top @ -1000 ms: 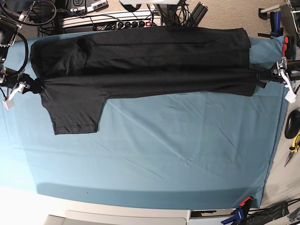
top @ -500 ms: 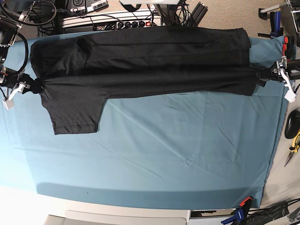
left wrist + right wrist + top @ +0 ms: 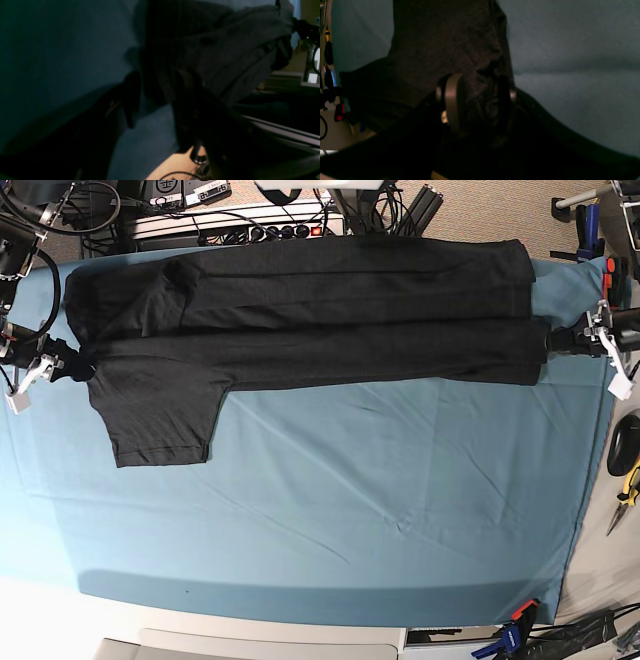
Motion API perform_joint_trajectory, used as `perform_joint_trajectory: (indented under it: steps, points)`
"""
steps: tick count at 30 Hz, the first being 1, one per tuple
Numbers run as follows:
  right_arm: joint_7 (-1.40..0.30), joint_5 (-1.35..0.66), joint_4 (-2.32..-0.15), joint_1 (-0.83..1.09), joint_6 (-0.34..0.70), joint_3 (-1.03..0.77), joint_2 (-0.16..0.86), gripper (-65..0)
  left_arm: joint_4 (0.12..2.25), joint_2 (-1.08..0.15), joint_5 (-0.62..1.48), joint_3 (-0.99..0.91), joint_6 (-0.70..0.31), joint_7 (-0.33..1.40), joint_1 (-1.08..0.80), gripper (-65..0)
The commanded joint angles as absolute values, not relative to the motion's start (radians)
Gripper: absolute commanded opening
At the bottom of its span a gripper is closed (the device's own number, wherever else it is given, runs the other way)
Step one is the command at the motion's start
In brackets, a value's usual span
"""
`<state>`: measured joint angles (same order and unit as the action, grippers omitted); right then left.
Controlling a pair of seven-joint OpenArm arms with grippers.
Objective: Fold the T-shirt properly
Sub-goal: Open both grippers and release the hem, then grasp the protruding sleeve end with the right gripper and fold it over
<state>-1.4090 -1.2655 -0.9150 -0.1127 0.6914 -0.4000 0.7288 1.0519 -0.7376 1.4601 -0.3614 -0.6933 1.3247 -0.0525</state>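
The black T-shirt lies folded lengthwise along the far side of the teal cloth, plain side up. One sleeve sticks out toward the front at the left. My left gripper is part open at the shirt's edge at the right end. In the left wrist view bunched black cloth sits between its fingers. My right gripper is part open at the shirt's left end by the sleeve. In the right wrist view the cloth lies loose between its fingers.
A power strip and cables lie behind the table's far edge. Pliers and tools lie off the right edge. Clamps hold the teal cloth at the front right corner. The cloth's near half is bare.
My left gripper has stayed in place and opened at the shirt's right edge. The right gripper has hardly moved.
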Motion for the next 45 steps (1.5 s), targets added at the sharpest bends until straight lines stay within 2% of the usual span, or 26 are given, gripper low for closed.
perform_joint_trajectory:
  steps: [1, 4, 11, 17, 23, 27, 38, 45]
  points:
    - [-1.396, -1.29, -0.929, -0.127, 0.698, -0.408, 0.764, -41.8, 1.065, -0.768, 1.484, -0.37, -0.698, 1.311, -0.042, -40.1]
    - [-1.396, -1.258, -0.929, -0.132, 0.698, -0.408, 0.764, -41.8, 1.065, -0.767, 1.484, -0.37, -0.698, 1.302, -0.038, -40.1]
    - [-1.21, -1.076, -0.929, -0.213, 0.698, -0.49, 0.715, -41.8, 1.096, -0.764, 1.484, -0.37, -0.698, 1.301, -0.016, -40.1]
    - [-1.087, -0.937, -0.929, -0.303, 0.698, -0.611, 0.601, -41.8, 1.187, -0.756, 1.484, -0.37, -0.698, 1.301, -0.017, -40.1]
    - [-0.85, -0.645, -0.928, -0.336, 0.698, -0.614, 0.446, -41.8, 1.256, -0.756, 1.484, -0.37, -0.698, 1.301, -0.017, -40.1]
    - [-0.822, -0.601, -0.928, -0.336, 0.698, -0.614, 0.376, -41.8, 1.261, -0.756, 1.484, -0.37, -0.698, 1.301, -0.017, -40.1]
    - [-0.776, -0.54, -0.928, -0.336, 0.698, -0.614, 0.366, -41.8, 1.261, -0.756, 1.484, -0.37, -0.698, 1.301, -0.017, -40.1]
    - [-0.707, -0.356, -0.928, -0.376, 0.548, -0.615, 0.366, -41.8, 1.261, -0.756, 1.484, -0.37, -0.698, 1.301, -0.017, -40.1]
